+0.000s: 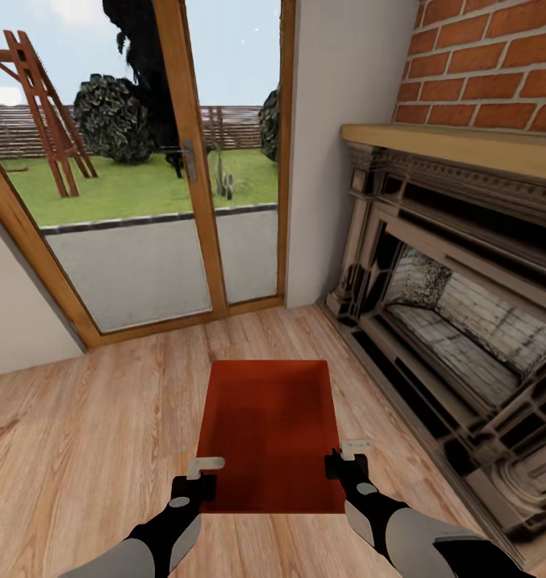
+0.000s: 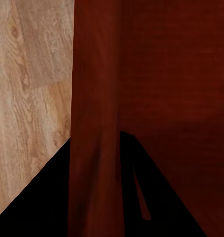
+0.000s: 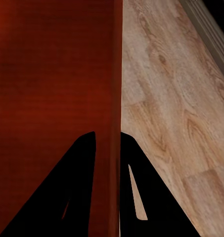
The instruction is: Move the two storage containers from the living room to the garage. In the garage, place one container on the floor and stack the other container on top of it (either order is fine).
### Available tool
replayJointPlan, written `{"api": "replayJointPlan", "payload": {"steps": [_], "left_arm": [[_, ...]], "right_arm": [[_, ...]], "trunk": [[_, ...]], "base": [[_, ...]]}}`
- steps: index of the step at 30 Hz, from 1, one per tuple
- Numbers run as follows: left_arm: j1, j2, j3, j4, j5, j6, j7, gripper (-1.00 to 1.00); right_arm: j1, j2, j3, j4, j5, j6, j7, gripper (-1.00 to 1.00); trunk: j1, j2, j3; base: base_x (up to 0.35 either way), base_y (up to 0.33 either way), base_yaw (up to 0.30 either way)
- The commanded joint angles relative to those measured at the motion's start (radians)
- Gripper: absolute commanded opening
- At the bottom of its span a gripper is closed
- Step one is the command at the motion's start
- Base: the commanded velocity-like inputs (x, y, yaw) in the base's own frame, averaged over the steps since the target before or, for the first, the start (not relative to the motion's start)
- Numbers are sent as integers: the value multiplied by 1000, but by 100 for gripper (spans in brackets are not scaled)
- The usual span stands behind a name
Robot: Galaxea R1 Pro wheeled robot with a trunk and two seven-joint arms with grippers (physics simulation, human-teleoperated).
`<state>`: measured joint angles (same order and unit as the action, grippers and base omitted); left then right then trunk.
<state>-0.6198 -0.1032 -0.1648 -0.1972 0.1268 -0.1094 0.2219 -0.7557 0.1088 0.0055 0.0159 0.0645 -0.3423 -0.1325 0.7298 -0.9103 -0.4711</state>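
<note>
Wood floor (image 1: 80,449): both claws pinch the container (image 1: 269,433) walls, wrist views confirm.

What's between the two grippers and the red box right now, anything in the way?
Nothing is. The left gripper and right gripper each straddle a side wall of the storage container, one finger inside and one outside. The wood floor around it looks bare.

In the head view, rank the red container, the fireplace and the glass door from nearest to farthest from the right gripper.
1. Container: its right wall sits between the right gripper's jaws.
2. Fireplace: off to the right, along the brick wall.
3. Glass door: ahead and left, beyond the container.
</note>
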Motion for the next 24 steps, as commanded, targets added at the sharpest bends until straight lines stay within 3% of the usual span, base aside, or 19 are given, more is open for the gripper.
{"api": "replayJointPlan", "payload": {"steps": [1, 24], "left_arm": [[-1, 1, 27, -2, -4, -6, 19, -100], [-1, 2, 27, -2, -4, -6, 19, -100]], "right_arm": [[-1, -4, -18, 4, -23, -6, -14, -100], [-1, -4, -18, 4, -24, -6, -13, -100]], "trunk": [[0, -1, 1], [0, -1, 35]], "base": [[0, 0, 0], [0, 0, 0]]}}
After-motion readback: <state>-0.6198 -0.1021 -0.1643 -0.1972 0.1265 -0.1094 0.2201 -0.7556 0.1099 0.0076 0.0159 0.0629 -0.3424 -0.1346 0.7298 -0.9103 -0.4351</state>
